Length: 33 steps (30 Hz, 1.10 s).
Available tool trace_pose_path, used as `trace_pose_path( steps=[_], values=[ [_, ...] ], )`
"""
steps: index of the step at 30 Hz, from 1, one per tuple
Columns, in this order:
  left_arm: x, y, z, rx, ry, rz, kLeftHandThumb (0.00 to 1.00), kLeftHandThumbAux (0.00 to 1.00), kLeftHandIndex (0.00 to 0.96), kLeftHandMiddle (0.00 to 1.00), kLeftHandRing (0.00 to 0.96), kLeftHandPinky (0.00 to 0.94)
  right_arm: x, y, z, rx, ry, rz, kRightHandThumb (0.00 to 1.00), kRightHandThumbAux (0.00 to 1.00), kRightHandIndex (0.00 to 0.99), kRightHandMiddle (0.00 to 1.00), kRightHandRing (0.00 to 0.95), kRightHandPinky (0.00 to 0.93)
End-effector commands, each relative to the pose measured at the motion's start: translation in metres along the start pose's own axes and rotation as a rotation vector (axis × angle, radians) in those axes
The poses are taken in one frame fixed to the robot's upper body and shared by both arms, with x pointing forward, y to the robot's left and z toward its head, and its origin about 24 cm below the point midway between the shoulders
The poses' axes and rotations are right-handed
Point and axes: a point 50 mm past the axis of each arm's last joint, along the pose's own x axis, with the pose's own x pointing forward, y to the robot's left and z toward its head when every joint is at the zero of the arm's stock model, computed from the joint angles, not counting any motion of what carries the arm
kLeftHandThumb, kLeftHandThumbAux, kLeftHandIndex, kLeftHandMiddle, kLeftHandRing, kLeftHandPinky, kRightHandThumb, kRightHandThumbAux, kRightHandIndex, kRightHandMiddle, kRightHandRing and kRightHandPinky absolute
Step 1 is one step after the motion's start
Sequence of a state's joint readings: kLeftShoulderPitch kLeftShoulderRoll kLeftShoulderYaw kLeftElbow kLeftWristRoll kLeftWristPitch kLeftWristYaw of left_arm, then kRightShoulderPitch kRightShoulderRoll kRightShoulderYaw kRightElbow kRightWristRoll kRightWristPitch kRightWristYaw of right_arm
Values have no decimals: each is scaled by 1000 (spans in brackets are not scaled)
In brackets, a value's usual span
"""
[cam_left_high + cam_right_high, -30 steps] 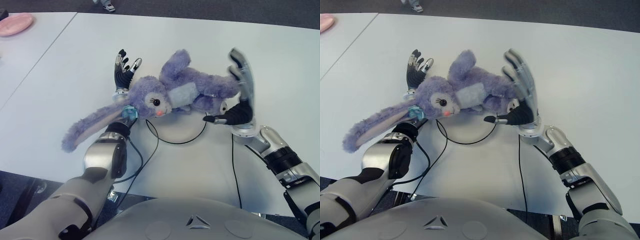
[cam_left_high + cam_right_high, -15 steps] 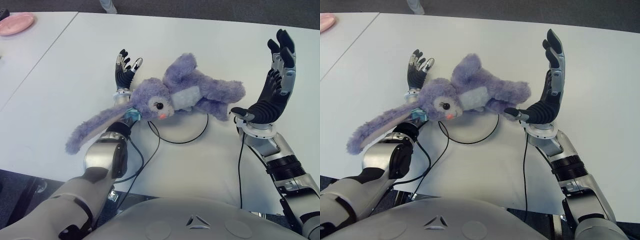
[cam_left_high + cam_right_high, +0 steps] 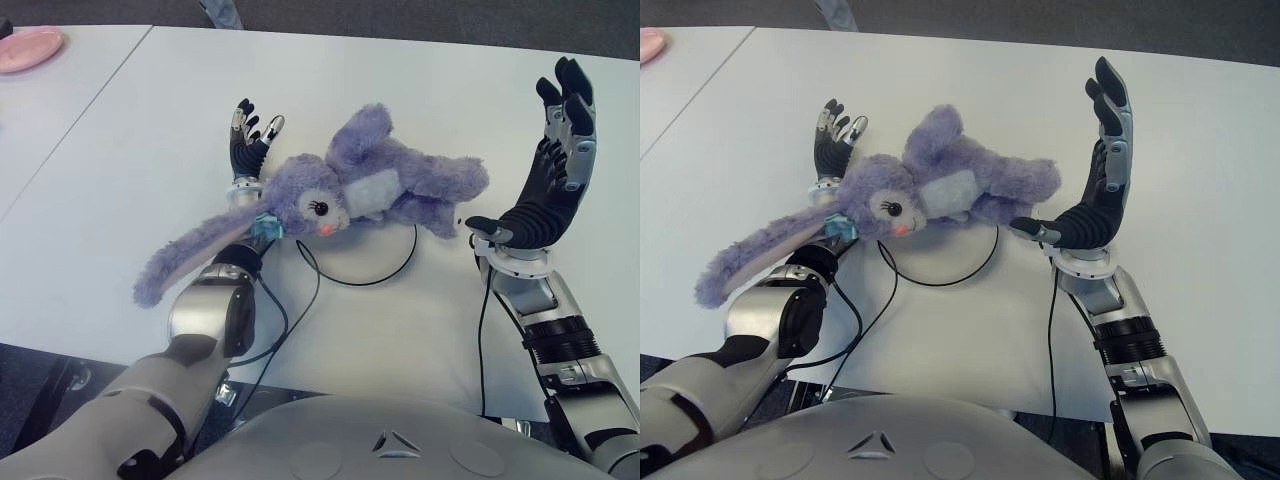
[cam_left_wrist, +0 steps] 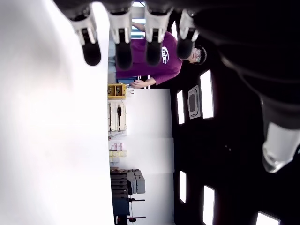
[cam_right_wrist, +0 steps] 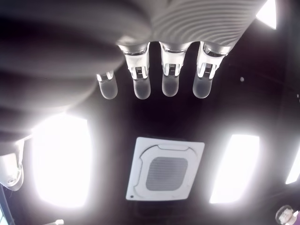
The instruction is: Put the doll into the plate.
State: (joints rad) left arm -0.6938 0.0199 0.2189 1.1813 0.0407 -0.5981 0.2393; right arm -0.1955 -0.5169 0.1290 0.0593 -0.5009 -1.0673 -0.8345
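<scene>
Your purple plush rabbit doll [image 3: 370,190] is lying across the left hand [image 3: 250,140], fingers spread, apparently only propping it. The right hand [image 3: 545,175] is standing wide, holding nothing. The pink plate [image 3: 30,47] is sitting well apart; carrying remains.

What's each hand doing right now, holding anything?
Left hand: open, under the doll, not grasping.
Right hand: open, raised beside the doll, empty.

Purple doll [image 3: 350,195], pink plate [image 3: 30,47].
</scene>
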Motion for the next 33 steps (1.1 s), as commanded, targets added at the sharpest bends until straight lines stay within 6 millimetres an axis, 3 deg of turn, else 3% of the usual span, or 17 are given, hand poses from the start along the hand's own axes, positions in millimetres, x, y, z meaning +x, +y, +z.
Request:
trace_pose_path(
  steps=[1,25,26,28,29,33],
  values=[
    [-95,29,-111,91,556,79,0,542,102,105,115,135,-6,-4,0,16,35,-27,155,478,0,0,0,0],
    [-94,31,-111,80,553,86,0,567,101,112,124,145,-6,-1,-2,21,41,-26,155,478,0,0,0,0],
    [-93,31,-110,78,552,87,0,567,101,113,124,144,10,-19,-48,-49,217,-59,155,478,0,0,0,0],
    [-93,32,-111,77,554,88,0,568,103,113,124,143,27,-50,-100,-76,465,-137,79,598,2,11,3,32],
    [-93,32,-111,79,560,89,0,568,105,115,125,143,24,-62,-117,-65,570,-163,50,639,3,17,7,46],
    [-93,33,-111,85,567,94,0,573,109,118,128,151,10,-73,-145,-13,774,-193,10,672,4,34,24,67]
  ],
)
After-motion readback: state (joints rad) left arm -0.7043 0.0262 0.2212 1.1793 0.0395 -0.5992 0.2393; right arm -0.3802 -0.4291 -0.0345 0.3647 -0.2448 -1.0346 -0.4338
